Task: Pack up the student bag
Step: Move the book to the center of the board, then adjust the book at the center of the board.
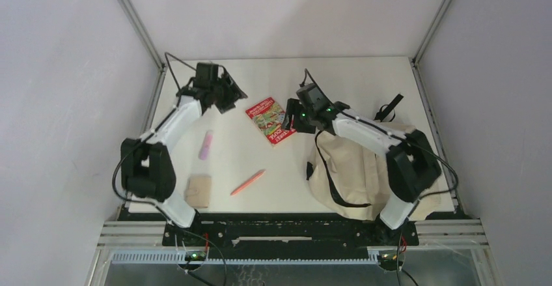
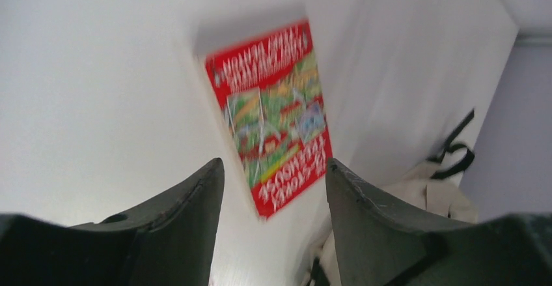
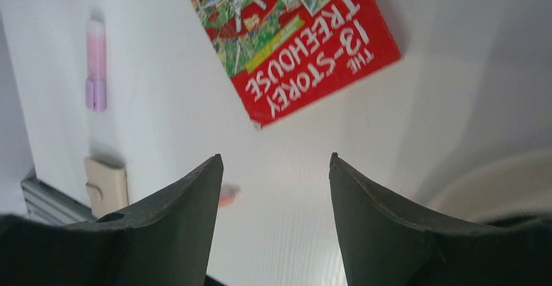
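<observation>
The student bag [image 1: 355, 169], cream canvas with black straps, lies slumped at the right of the table, under my right arm. A red picture book [image 1: 270, 121] lies flat in the middle at the back. My left gripper [image 1: 233, 94] hovers just left of the book, open and empty; its wrist view shows the book [image 2: 273, 120] beyond the fingertips and the bag [image 2: 429, 191] at the right. My right gripper [image 1: 291, 118] is open and empty at the book's right edge. The right wrist view has the book [image 3: 293, 38] ahead of the fingers and the bag [image 3: 501, 185] at the lower right.
A pink marker [image 1: 206, 144] lies left of centre, an orange pen [image 1: 248, 182] nearer the front, and a small beige block [image 1: 198, 190] at the front left. The right wrist view also shows the marker [image 3: 96, 64] and the block [image 3: 107, 185]. Walls enclose the table.
</observation>
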### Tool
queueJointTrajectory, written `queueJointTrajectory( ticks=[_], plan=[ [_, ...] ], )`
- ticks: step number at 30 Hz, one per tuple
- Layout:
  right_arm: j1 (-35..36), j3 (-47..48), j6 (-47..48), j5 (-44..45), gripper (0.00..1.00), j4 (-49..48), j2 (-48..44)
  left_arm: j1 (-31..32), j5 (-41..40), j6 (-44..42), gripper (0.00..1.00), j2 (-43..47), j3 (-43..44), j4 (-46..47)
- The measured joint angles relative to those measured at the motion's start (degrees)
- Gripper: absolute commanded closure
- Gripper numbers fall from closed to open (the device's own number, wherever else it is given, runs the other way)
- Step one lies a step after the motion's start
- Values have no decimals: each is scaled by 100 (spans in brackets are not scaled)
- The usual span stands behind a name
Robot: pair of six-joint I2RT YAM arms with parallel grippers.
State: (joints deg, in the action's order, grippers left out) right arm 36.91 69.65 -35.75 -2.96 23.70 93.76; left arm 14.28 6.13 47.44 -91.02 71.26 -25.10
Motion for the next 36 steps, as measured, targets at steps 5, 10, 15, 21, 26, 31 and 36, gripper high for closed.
queueJointTrajectory(
  ticks=[5,10,15,21,26,31,36],
  plan=[
    [0,986,-44,101,33,234,1283,-376,140,-758,40,-1499,1840,-369],
    [-2,1552,-87,227,33,599,2074,-402,411,-1377,42,-2940,3077,-758],
    [-20,1572,-179,306,33,809,2251,-393,890,-1722,45,-3932,3832,-1075],
    [-142,1554,-267,199,33,793,2299,-358,1316,-1849,51,-4166,3696,-1213],
    [-286,1606,-223,-48,33,767,2509,-332,1484,-1770,52,-3633,2555,-671],
    [-476,1996,107,-258,35,831,2765,-317,1320,-1646,52,-2422,702,-247],
    [-544,2717,551,-562,29,780,3215,42,1233,-1502,44,-1169,-925,-256]
  ],
)
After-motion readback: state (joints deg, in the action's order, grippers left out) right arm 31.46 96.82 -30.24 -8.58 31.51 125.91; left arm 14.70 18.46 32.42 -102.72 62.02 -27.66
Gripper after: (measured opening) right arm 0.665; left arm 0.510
